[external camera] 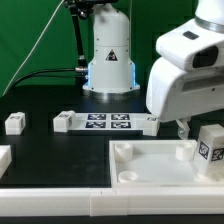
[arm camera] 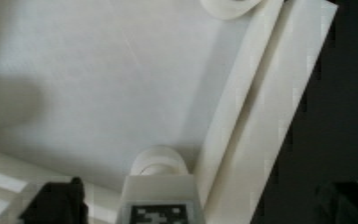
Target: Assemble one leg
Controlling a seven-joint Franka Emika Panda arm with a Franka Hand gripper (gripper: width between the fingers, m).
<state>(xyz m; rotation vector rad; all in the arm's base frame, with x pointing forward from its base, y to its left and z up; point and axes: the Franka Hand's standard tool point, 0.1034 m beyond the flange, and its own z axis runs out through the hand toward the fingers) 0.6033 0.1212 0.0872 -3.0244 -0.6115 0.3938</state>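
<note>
Leg [external camera: 210, 150]: small chunky white block, black-and-white tag on the face toward the exterior camera. It stands upright at the exterior view's right end of the white tray [external camera: 150, 178], inside the tray's raised rim. Cannot tell whether it is seated in a corner socket.

Wrist view: the same leg [arm camera: 155, 190] shows its tag, and sits close against the tray's long rim [arm camera: 247, 120].

Gripper [arm camera: 206, 198]: spread wide, one dark fingertip [arm camera: 55, 202] on each side of the leg. There is a clear gap between each finger and the block. Nothing is gripped and no contact is visible.

Exterior view: the arm's bulky white wrist housing [external camera: 185, 70] hangs over the tray's right end, just above and beside the leg. The fingers themselves are mostly hidden there.

Tray: large, square and shallow, with a raised socket boss [external camera: 185, 151] near the leg and another at the far corner [external camera: 125, 151].

Marker board [external camera: 105, 122]: flat on the black table [external camera: 40, 150] behind the tray, between it and the arm's base [external camera: 110, 60].

Second small white block [external camera: 14, 123]: on the exterior view's left, well apart from the tray. A tag is visible on it from here.
</note>
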